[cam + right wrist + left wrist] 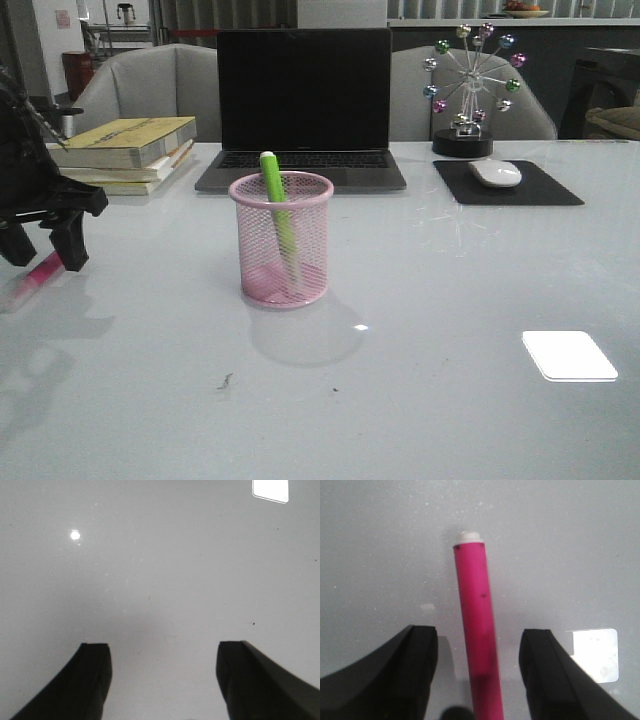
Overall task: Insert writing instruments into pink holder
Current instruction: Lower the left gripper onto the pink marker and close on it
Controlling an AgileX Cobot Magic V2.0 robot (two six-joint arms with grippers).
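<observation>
The pink holder [281, 239] stands at the table's middle with the green marker [275, 207] leaning inside it, its top poking above the rim. The hot pink marker [36, 278] lies flat on the table at the far left. My left gripper [42, 247] hovers over it, open, a finger on each side with a gap to the pink marker [477, 625] between them. The left gripper [478, 640] does not touch it. My right gripper [162, 652] is open over bare table, holding nothing; the front view does not show it.
An open laptop [303, 105] sits behind the holder. A stack of books [128, 152] lies at the back left. A mouse [495, 173] on a black pad [508, 185] and a ferris-wheel ornament [470, 88] stand at the back right.
</observation>
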